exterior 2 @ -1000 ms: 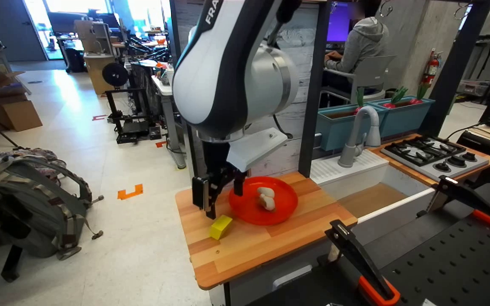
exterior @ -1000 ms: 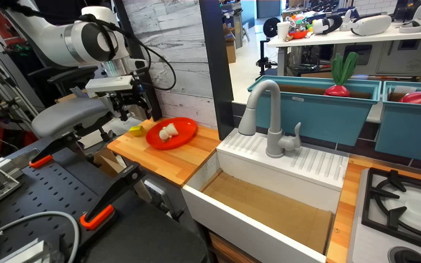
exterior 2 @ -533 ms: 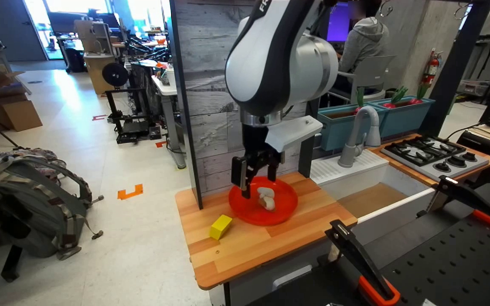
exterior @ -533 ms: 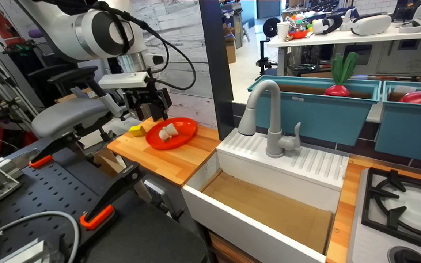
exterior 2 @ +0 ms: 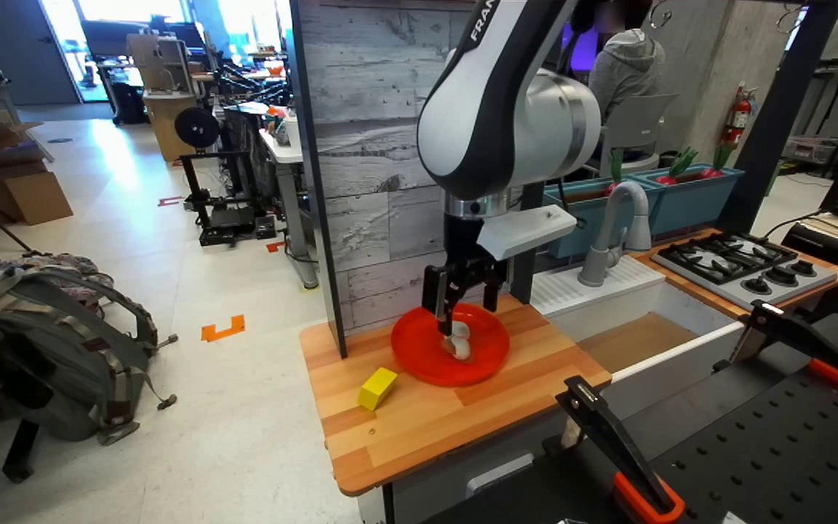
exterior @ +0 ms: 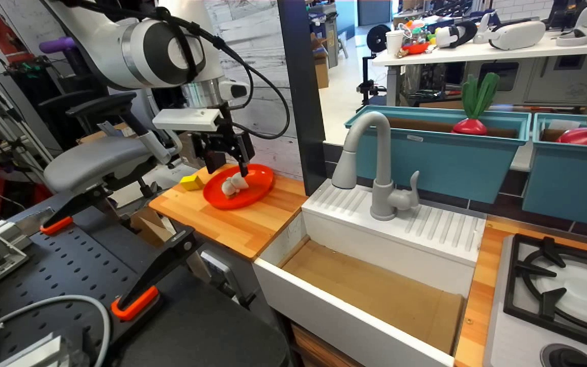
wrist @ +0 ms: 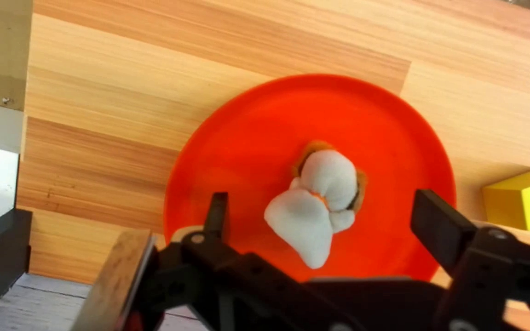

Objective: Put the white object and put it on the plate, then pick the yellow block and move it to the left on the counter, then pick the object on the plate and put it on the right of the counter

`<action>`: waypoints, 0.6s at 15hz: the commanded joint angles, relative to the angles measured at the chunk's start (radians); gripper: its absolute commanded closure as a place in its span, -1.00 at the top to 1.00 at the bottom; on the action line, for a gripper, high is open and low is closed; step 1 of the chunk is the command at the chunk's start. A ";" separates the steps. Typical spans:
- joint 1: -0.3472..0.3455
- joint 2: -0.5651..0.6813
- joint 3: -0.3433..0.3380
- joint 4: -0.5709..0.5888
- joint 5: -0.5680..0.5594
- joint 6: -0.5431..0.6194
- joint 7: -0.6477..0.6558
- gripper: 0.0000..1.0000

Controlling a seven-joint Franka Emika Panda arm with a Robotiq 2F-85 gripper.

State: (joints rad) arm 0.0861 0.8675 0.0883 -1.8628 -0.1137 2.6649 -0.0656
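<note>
Gripper (wrist: 322, 209) wide, nothing held; in the wrist view its jaws stand well apart to left and right of the toy (wrist: 299, 223), which lies on the plate (wrist: 237, 142) near the middle of the frame. We hang only a few centimetres above it. Block (exterior 2: 377, 389) rests on the counter (exterior 2: 426, 433), lower middle of an exterior view, near the plate but not touching. Toy already plated, block apart: we judge the last step in hand, taking the toy off the plate. Next move, as we read it: drop straight down, close softly across the toy's narrow middle, lift over the rim, then set it at the counter's right.
</note>
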 commanded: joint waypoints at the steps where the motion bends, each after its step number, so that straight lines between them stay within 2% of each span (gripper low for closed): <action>1: 0.019 0.049 -0.019 0.053 0.014 -0.021 0.019 1.00; 4: 0.043 0.085 -0.040 0.083 0.005 -0.029 0.046 1.00; 5: 0.046 0.096 -0.041 0.093 0.005 -0.031 0.048 0.50; 6: 0.054 0.104 -0.047 0.100 0.003 -0.031 0.056 0.47; 9: 0.062 0.118 -0.048 0.117 0.005 -0.031 0.058 0.01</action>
State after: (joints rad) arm 0.1247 0.9642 0.0555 -1.7891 -0.1130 2.6595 -0.0251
